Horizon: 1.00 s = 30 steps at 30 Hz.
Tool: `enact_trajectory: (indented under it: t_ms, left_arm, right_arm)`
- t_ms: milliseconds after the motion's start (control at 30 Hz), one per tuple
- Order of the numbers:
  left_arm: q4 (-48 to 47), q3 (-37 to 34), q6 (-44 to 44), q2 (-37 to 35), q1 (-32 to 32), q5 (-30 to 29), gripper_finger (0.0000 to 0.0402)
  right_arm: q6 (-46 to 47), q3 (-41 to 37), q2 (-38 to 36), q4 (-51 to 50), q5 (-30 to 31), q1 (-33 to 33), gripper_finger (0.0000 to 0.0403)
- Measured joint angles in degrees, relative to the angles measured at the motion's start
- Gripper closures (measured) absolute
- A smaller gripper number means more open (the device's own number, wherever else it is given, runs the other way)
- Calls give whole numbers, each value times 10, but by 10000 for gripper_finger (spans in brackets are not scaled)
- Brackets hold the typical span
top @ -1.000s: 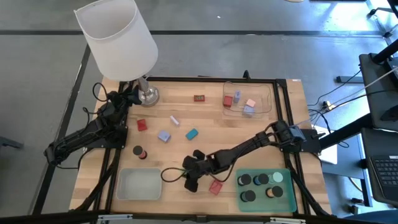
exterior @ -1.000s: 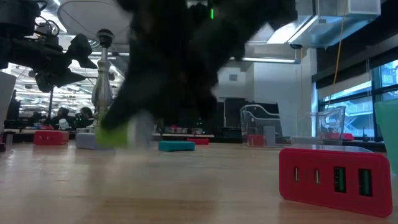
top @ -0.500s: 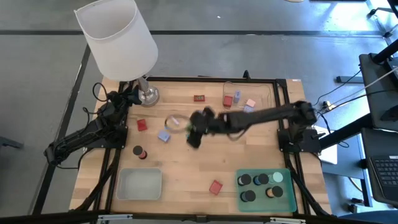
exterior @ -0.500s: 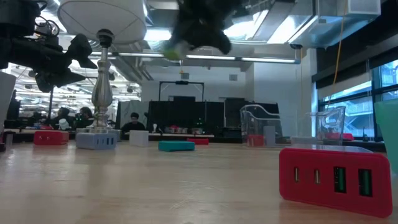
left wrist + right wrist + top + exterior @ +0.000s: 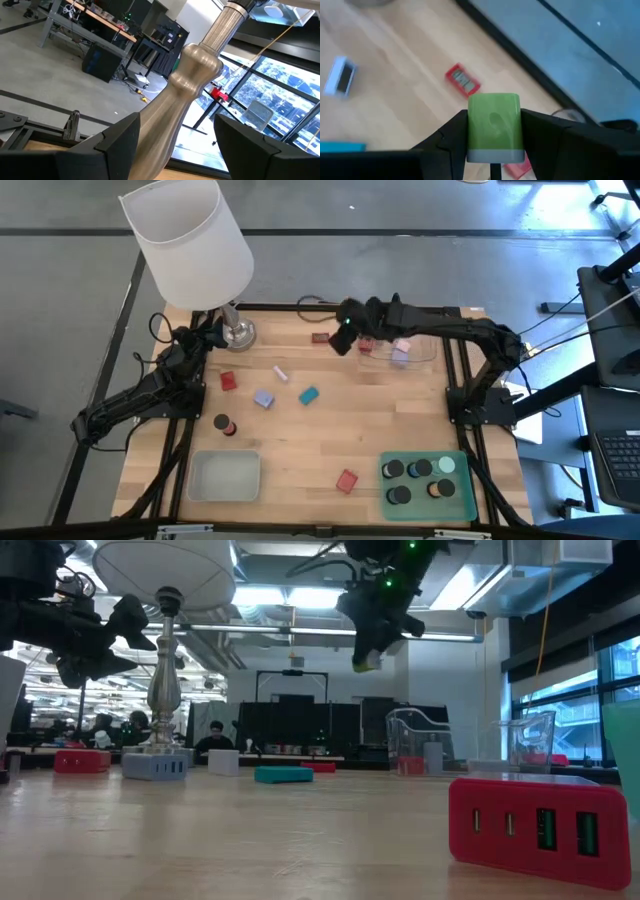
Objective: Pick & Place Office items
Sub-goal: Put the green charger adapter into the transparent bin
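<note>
Your right end effector pinches the green block high above the desk's far edge, its long axis along the fingers, beside the clear tray; your left end effector straddles the lamp stem, spread.

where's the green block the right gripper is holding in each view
High view: the green block is hidden by the right gripper, by the table's far edge, left of the clear tray.
Low view: pale green bit hanging high, top centre.
Left wrist view: not in it.
Right wrist view: block fills bottom centre, between the fingers.
Shared landmark: the small red block on the wood.
</note>
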Motion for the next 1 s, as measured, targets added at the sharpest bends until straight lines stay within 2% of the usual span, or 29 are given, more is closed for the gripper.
enact_trajectory:
  t_ms: [200, 400, 567, 767, 1000]
  left_arm:
    - [0, 0, 0, 0, 0, 0, 151]
    - [0, 0, 0, 0, 0, 0, 151]
    - [0, 0, 0, 0, 0, 0, 151]
    - [0, 0, 0, 0, 0, 0, 151]
    - [0, 0, 0, 0, 0, 0, 151]
  right_arm:
    - [-1, 1, -5, -70, 3, -50, 254]
    - [8, -27, -15, -124, 41, -64, 254]
    - [-5, -125, -77, -75, 40, -82, 254]
    - [13, -287, -194, 41, -30, -113, 251]
    - [47, -399, -271, 58, -2, -130, 249]
